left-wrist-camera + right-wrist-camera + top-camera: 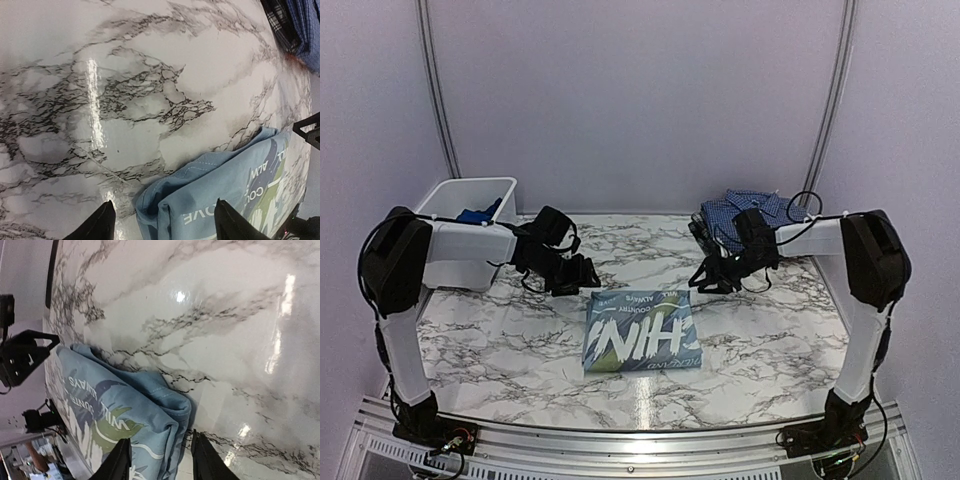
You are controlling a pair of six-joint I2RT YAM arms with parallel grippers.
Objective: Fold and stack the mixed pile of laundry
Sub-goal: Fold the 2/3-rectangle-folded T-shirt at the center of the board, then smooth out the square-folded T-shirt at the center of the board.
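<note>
A folded light blue T-shirt (640, 330) with a printed front lies flat in the middle of the marble table. My left gripper (582, 275) hovers at its far left corner. In the left wrist view the gripper (162, 230) is open, its jaws standing wide on either side of the shirt's corner (165, 205) without pinching it. My right gripper (712, 275) is at the far right corner. That gripper (160, 462) is open too, with the folded corner (175, 415) lying loose between its jaws. A navy small-check shirt (752, 208) rests on a black-and-white plaid piece (279, 22) at the back right.
A white plastic bin (448, 200) stands at the back left with a royal blue garment (480, 213) inside it. The marble table (770, 340) ends at a metal rail along the near edge. Lilac walls close in the back and both sides.
</note>
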